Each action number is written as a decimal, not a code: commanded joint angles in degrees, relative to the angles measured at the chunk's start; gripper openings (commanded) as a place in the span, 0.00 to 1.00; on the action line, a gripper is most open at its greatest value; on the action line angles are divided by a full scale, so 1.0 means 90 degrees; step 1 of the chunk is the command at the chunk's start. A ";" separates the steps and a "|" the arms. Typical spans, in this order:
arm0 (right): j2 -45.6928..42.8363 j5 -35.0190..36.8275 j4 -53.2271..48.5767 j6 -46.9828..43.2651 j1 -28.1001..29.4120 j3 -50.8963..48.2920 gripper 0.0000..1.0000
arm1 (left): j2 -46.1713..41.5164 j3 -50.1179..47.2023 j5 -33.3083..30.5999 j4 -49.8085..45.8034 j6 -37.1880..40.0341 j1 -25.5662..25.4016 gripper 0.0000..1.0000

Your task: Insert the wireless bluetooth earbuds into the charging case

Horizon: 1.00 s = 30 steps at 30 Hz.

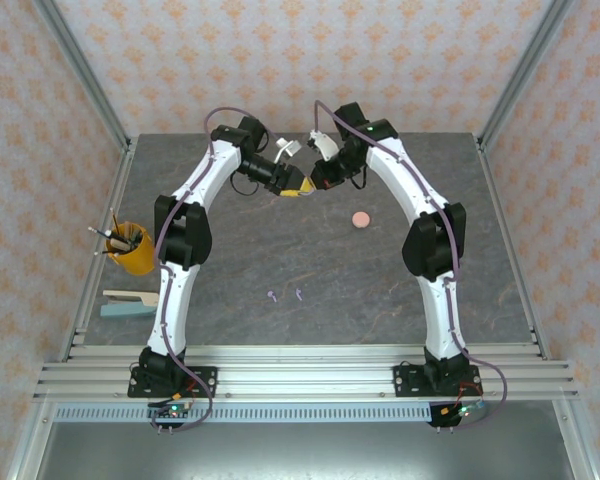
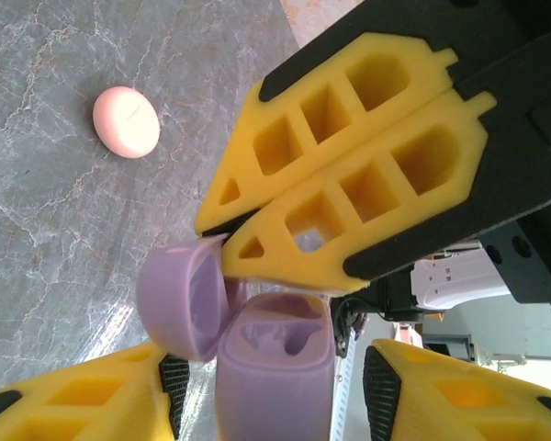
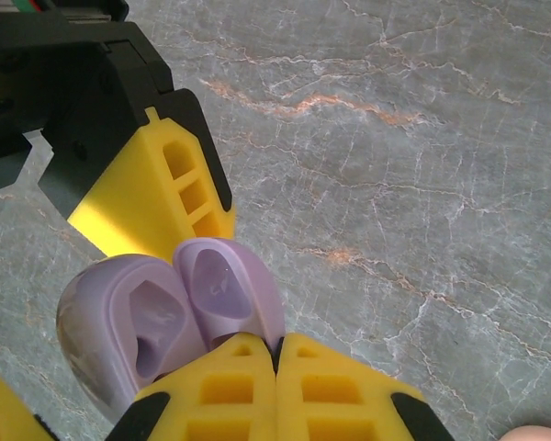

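Purple earbuds (image 1: 271,296) lie on the table (image 1: 380,300), lower centre of the top view. Open purple charging case (image 2: 277,363) is upper centre, between left gripper (image 1: 299,188) jaws, grip unclear. Right gripper (image 3: 277,356) is closed, tips against the lid (image 2: 179,299).

Two charging cases are counted: one purple charging case (image 2: 275,377), opened, and one pink charging case (image 1: 361,219), closed. Two pale purple earbuds (image 1: 272,296) (image 1: 299,294) are counted on the bench (image 1: 380,290). One yellow cup (image 1: 132,258) of pens is counted. Two end effectors are counted: the left end effector (image 1: 296,189) and the right end effector (image 1: 317,184).
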 commanded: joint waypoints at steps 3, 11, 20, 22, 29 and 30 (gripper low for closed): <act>-0.0020 -0.0071 -0.0151 -0.0077 0.0074 0.0264 0.00 | 0.0135 0.0235 0.0177 -0.0276 0.0210 -0.0038 0.51; -0.0004 -0.0014 -0.0182 -0.0097 0.0081 0.0274 0.00 | 0.0200 0.0285 0.0230 -0.0382 0.0283 -0.0038 0.40; 0.0014 0.0017 -0.0172 -0.0084 0.0076 0.0284 0.00 | 0.0223 0.0302 0.0262 -0.0477 0.0371 -0.0055 0.29; 0.0010 0.0037 -0.0162 -0.0071 0.0081 0.0286 0.00 | 0.0223 0.0304 0.0258 -0.0496 0.0383 -0.0047 0.24; 0.0000 0.0385 -0.0047 0.0169 0.0078 0.0339 0.10 | 0.0234 0.0304 0.0246 -0.0681 0.0555 -0.0043 0.00; -0.0026 0.0461 0.0000 0.0275 0.0065 0.0363 0.22 | 0.0233 0.0304 0.0206 -0.0700 0.0579 -0.0045 0.00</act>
